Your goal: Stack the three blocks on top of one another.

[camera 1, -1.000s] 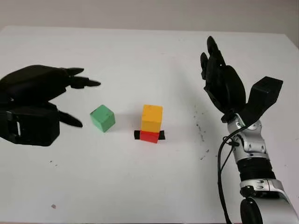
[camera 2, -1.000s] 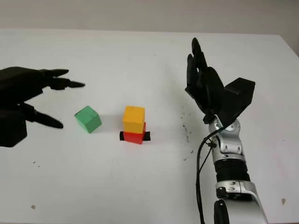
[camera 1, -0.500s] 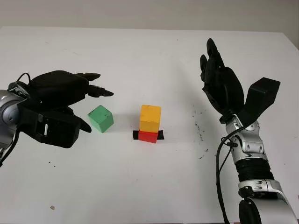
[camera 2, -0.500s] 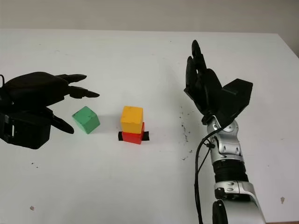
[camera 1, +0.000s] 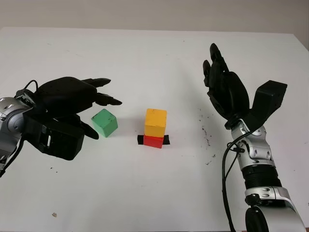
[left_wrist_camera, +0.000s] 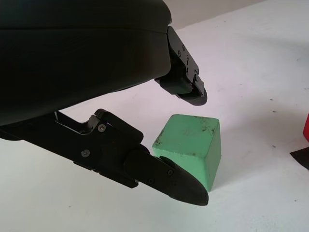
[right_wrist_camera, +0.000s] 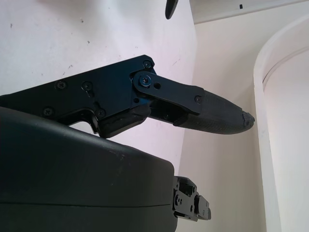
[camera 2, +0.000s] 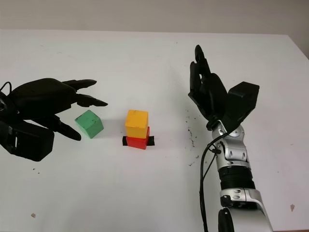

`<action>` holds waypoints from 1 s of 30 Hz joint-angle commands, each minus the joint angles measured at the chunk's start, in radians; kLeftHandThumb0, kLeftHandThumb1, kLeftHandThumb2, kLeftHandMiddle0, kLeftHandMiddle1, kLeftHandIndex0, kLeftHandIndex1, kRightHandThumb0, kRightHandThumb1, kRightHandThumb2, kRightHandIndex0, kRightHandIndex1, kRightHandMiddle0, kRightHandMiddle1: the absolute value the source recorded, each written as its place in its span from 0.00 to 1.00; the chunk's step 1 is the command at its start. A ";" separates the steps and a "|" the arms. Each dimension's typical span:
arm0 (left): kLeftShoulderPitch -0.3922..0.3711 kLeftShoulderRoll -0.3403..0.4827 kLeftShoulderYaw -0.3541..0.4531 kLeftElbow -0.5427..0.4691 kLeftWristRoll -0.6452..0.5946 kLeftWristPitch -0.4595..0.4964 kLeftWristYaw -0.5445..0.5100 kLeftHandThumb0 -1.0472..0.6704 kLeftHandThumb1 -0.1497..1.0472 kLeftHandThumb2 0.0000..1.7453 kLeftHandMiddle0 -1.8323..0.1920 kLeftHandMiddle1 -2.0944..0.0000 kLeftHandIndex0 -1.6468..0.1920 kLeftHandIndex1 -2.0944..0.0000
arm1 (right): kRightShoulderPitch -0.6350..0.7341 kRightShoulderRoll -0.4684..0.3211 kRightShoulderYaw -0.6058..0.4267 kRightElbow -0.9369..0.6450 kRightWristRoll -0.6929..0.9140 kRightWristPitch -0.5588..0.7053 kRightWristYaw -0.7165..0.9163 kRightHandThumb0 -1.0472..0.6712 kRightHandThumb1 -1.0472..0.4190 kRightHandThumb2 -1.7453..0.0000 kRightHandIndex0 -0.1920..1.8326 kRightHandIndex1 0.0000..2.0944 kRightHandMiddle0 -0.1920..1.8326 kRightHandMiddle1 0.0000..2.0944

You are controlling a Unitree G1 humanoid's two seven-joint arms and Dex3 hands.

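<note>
A yellow block [camera 1: 155, 122] stands on a red block [camera 1: 153, 141] at the table's middle, over a strip of black tape [camera 1: 166, 140]. To their left a green block [camera 1: 105, 122] sits alone on the table. My left hand [camera 1: 91, 108] is open just left of the green block, its fingers reaching over and beside it without touching. In the left wrist view the green block [left_wrist_camera: 189, 147] lies between the fingertips [left_wrist_camera: 181, 183]. My right hand [camera 1: 224, 89] is open and raised to the right of the stack, holding nothing.
The white table [camera 1: 145, 63] stretches far behind the blocks. Small dark specks [camera 1: 207, 133] mark its surface right of the stack. A black cable [camera 1: 226, 169] runs along the right forearm.
My left hand has moved right toward the green block, its fingers now over and beside it. The right hand has barely shifted. The blocks stay put.
</note>
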 commanded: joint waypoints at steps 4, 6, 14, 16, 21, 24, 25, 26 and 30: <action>-0.011 0.000 -0.013 -0.009 0.042 -0.013 0.024 0.25 0.85 0.03 0.86 0.97 0.65 0.77 | 0.018 -0.006 -0.006 -0.030 0.008 0.008 0.013 0.17 0.00 0.57 0.00 0.00 0.00 0.00; -0.013 0.001 -0.018 -0.005 0.063 -0.024 0.040 0.24 0.85 0.03 0.84 0.97 0.70 0.66 | 0.018 -0.004 -0.010 -0.030 0.015 0.008 0.019 0.17 0.00 0.57 0.00 0.00 0.00 0.00; -0.009 -0.013 -0.024 0.020 0.107 -0.037 0.096 0.25 0.85 0.03 0.82 0.97 0.68 0.62 | 0.018 0.004 -0.020 -0.034 0.021 0.008 0.004 0.17 0.00 0.58 0.00 0.00 0.00 0.00; -0.008 -0.018 -0.022 0.031 0.098 -0.045 0.109 0.27 0.86 0.03 0.81 0.97 0.67 0.56 | 0.018 0.004 -0.021 -0.037 0.022 0.012 -0.001 0.17 0.00 0.59 0.00 0.00 0.00 0.00; -0.010 -0.026 -0.019 0.071 0.083 -0.082 0.158 0.30 0.91 0.03 0.77 0.96 0.63 0.43 | 0.020 0.002 -0.021 -0.045 0.024 0.012 -0.002 0.18 0.00 0.58 0.00 0.00 0.00 0.00; -0.014 -0.019 -0.024 0.091 0.102 -0.099 0.183 0.32 0.92 0.03 0.78 0.97 0.63 0.39 | 0.021 0.002 -0.018 -0.049 0.020 0.011 -0.008 0.18 0.00 0.58 0.00 0.00 0.00 0.00; -0.015 -0.019 -0.023 0.098 0.102 -0.101 0.188 0.33 0.92 0.03 0.78 0.97 0.63 0.38 | 0.021 0.003 -0.018 -0.048 0.021 0.007 -0.007 0.18 0.00 0.59 0.00 0.00 0.00 0.00; -0.016 -0.019 -0.023 0.102 0.102 -0.103 0.190 0.33 0.92 0.03 0.79 0.98 0.64 0.37 | 0.021 0.003 -0.018 -0.047 0.021 0.004 -0.006 0.18 0.00 0.59 0.00 0.00 0.00 0.00; -0.017 -0.043 -0.005 0.111 -0.004 -0.058 0.120 0.33 0.93 0.03 0.81 0.98 0.66 0.35 | 0.023 0.007 -0.017 -0.045 0.014 -0.002 -0.019 0.17 0.00 0.60 0.00 0.00 0.00 0.00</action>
